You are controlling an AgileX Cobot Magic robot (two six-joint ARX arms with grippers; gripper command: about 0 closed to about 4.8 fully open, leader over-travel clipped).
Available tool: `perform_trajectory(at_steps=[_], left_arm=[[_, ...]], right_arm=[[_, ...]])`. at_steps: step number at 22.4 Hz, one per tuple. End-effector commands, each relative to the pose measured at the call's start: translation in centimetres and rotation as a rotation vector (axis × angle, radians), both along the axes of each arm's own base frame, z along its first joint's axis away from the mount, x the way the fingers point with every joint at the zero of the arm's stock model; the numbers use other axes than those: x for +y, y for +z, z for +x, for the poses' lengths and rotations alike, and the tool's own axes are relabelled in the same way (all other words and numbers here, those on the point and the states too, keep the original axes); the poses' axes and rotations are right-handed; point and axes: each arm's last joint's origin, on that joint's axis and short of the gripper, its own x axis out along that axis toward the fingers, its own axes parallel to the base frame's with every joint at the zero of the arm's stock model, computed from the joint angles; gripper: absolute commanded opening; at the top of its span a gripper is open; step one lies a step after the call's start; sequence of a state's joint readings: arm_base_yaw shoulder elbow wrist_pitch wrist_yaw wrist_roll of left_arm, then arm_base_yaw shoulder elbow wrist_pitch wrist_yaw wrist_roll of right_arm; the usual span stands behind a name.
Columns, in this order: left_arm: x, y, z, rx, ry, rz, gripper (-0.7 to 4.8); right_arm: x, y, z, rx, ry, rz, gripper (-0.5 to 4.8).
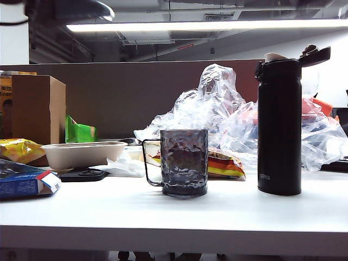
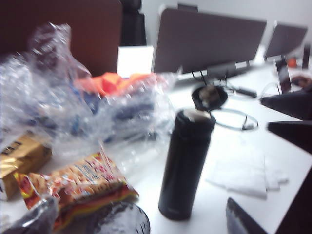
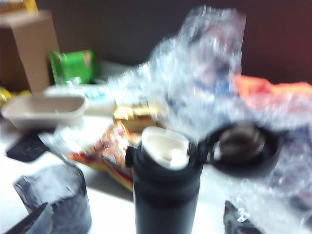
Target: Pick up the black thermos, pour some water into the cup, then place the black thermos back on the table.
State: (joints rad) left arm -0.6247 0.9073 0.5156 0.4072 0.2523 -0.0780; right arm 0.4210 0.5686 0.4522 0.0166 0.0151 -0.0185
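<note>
White worktop (image 1: 228, 212) carries everything, with crumpled clear plastic (image 1: 217, 103) heaped behind. Black thermos (image 1: 279, 128) stands upright at the right, lid flipped open, untouched. Grey dimpled cup (image 1: 184, 162) sits well apart to its left. Left pincer (image 2: 287, 161) and right pincer (image 3: 136, 222) both gape, released and empty, near the thermos. Lifting, pouring and setting down all remain.

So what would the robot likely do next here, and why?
Probably ease the open right gripper forward around the black thermos and close on it. The thermos stands upright on the table, lid already flipped open, ungripped, with the cup beside it. The left gripper looks open too.
</note>
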Motion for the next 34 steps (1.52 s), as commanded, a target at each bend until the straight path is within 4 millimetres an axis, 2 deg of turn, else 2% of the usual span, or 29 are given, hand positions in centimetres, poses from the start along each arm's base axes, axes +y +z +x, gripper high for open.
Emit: perform_trajectory(at_steps=[1,7,18,26,29,34], left_arm=[[-0.5,0.0,0.2,-0.018,-0.001,0.018,4.79],[-1.0,-0.9,0.7,-0.002,-0.005,0.062,4.79],[-1.5,-1.9,1.2,0.028,-0.016,0.106,4.79],[-1.5,-1.9,1.2,0.031,-0.023,0.108,4.79],[-1.5,-1.9,1.2,0.031,-0.023,0.108,4.79],[-1.5,-1.9,1.2,0.031,-0.022,0.108,4.79]], right_arm=[[0.9,-2.1,0.1,-0.051,-0.034,0.016,4.79],[1.6,-6.5,0.7,-0.057,-0.059,0.034,4.79],[3.3,-9.9,4.7,-0.015,-0.103,0.009,4.79],[4.3,-11.2,7.0,-0.05,-0.174,0.024,4.79],[4.4,-11.5,7.6,-0.046,-0.249,0.014,4.79],[5.0,-11.4,8.7,-0.043,-0.247,0.013,4.79]])
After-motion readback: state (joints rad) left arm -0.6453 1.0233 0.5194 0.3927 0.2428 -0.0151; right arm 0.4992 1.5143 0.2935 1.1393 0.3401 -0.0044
